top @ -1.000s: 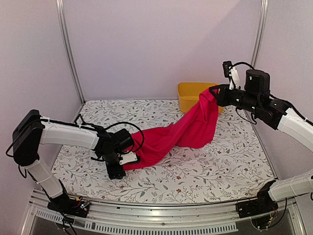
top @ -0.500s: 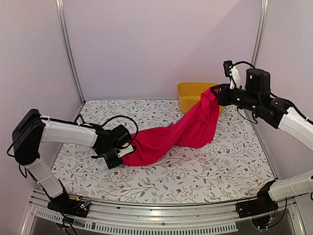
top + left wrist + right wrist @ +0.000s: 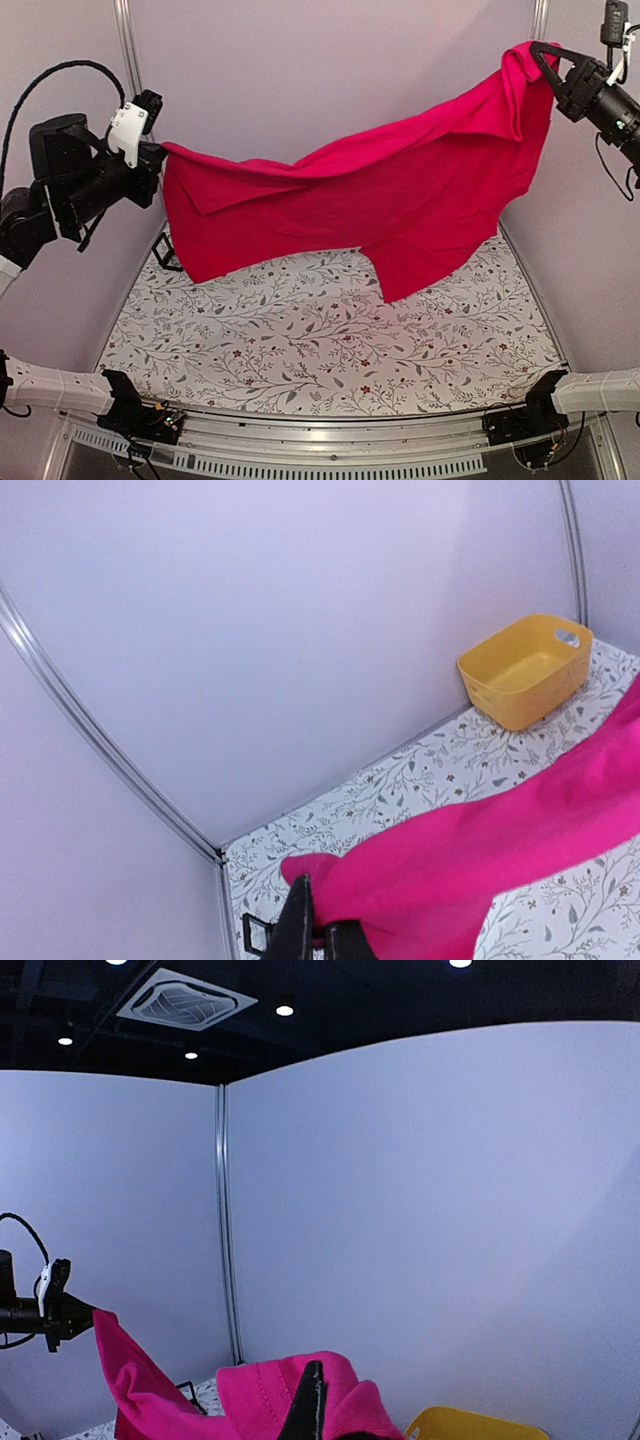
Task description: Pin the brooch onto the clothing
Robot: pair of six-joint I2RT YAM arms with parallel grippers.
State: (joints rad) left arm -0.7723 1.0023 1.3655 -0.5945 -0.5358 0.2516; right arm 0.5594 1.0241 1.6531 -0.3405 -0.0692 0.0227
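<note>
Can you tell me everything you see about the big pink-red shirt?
The shirt is bright pink-red, plain and soft-looking. It hangs stretched in the air between the two arms, sagging and creased in the middle, with one flap dangling lowest towards the right. The left end effector pinches one end and the right end effector pinches the other, higher end. It seems to hang clear of the flowery table.

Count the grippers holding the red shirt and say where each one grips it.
2. The left gripper pinches one end of the shirt high by the left wall. The right gripper pinches the other end high at the right. None appears hidden.
</note>
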